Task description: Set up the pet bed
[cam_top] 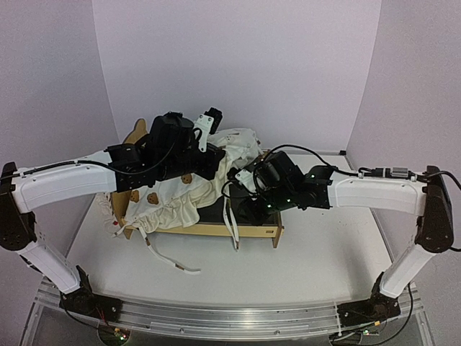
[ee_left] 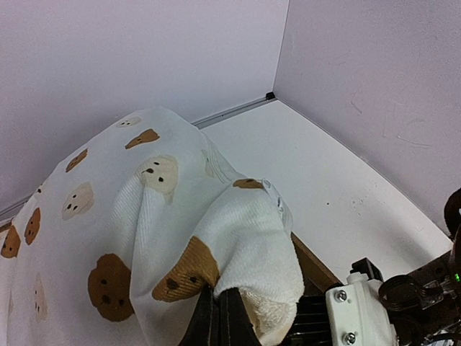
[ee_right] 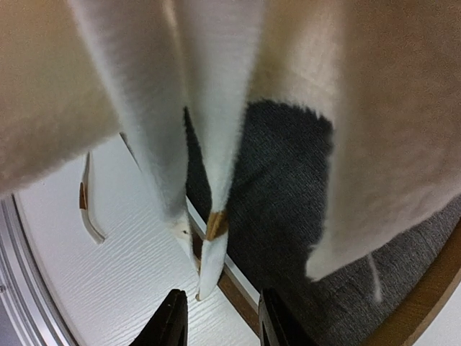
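The pet bed, a light plywood frame with a bear-ear headboard and dark grey felt base, stands mid-table. The cream bear-print cushion lies bunched over its left part. My left gripper is shut on a fold of this cushion and holds it lifted above the bed. Its white ties hang down over the front rail. My right gripper is open and empty, just above the front rail, next to the hanging ties; it also shows in the top view.
A loose tie trails on the white table in front of the bed. Lilac walls close in at the back and sides. Both arms reach in above the bed's middle.
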